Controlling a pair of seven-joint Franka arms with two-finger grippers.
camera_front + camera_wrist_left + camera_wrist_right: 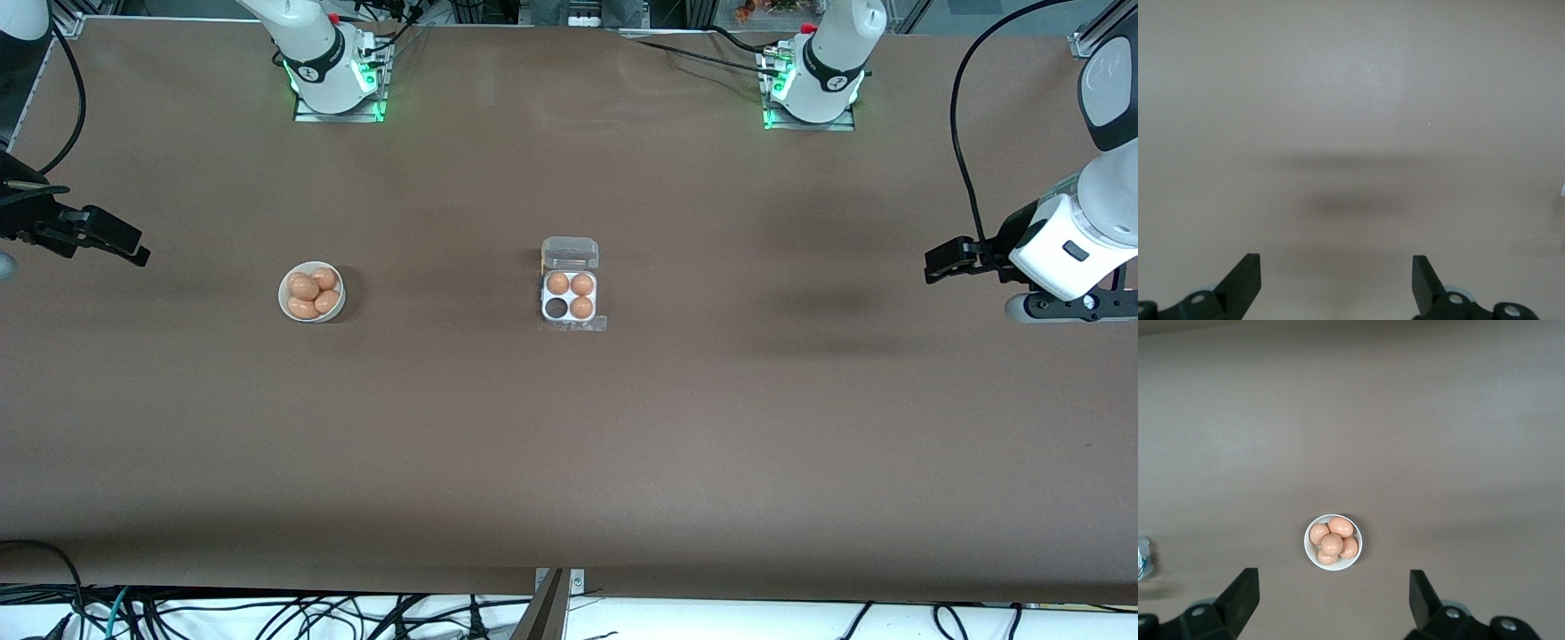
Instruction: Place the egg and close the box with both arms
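**Start of task: one cell waiting, both arms hanging high at the ends**

The egg to be moved is sitting with the other brown eggs in a white bowl, toward the right arm's end of the surface. None stands out; any of them would serve.

The box is lying mid-surface, well apart from the bowl. Its clear lid is lying open on the side farther from the front camera. Three cells are holding eggs; the empty cell is the near one on the bowl's side.

The right pincer is hanging high with fingers apart, holding nothing; the bowl is showing between them in its wrist view. The left pincer is waiting over bare surface at the left arm's end, fingers likewise apart and empty.

Judgement: the picking step is not yet begun. Next move is calling for the right arm to descend over the bowl and close gently on one egg without disturbing its neighbours.

No brands, labels or readable writing showing anywhere.
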